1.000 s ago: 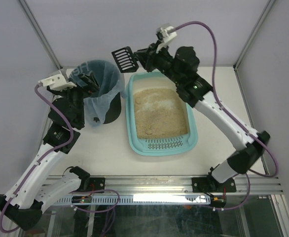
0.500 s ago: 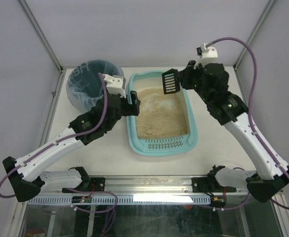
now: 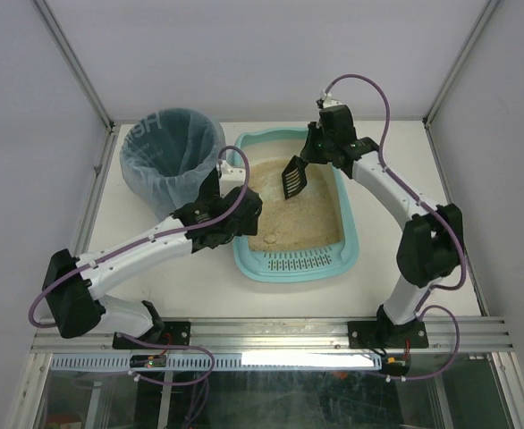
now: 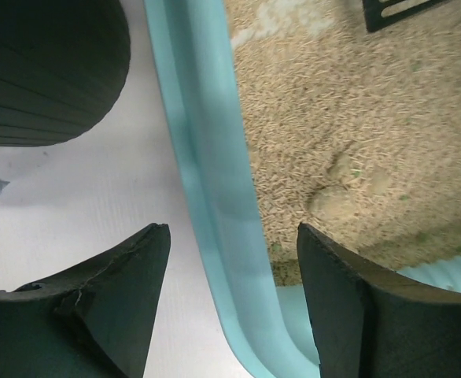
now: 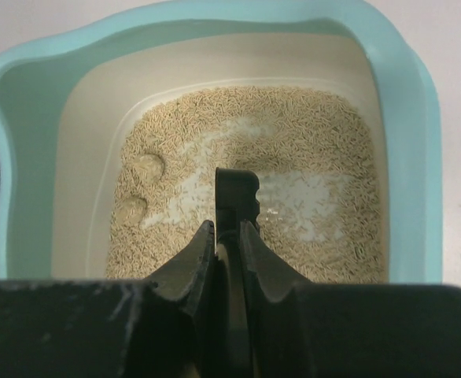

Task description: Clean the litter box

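Observation:
The light teal litter box (image 3: 350, 234) holds beige litter, with its slotted grate at the near end. My left gripper (image 3: 244, 211) stands open astride the box's left rim (image 4: 207, 157), one finger outside and one over the litter, gaps on both sides. My right gripper (image 3: 316, 154) is shut on the handle of a black slotted scoop (image 3: 294, 177), whose blade hangs just above the litter in the far half. In the right wrist view the scoop (image 5: 237, 193) points into the box (image 5: 407, 157). Two clumps (image 5: 146, 167) lie left of it.
A round dark bin with a bluish bag liner (image 3: 173, 156) stands left of the box, close behind my left arm; its dark side (image 4: 49, 71) shows in the left wrist view. Cage posts rise at both back corners.
My left arm swung from the bin over to the box's left rim, and its jaws narrowed. My right arm carried the scoop from above the bin's edge down over the litter.

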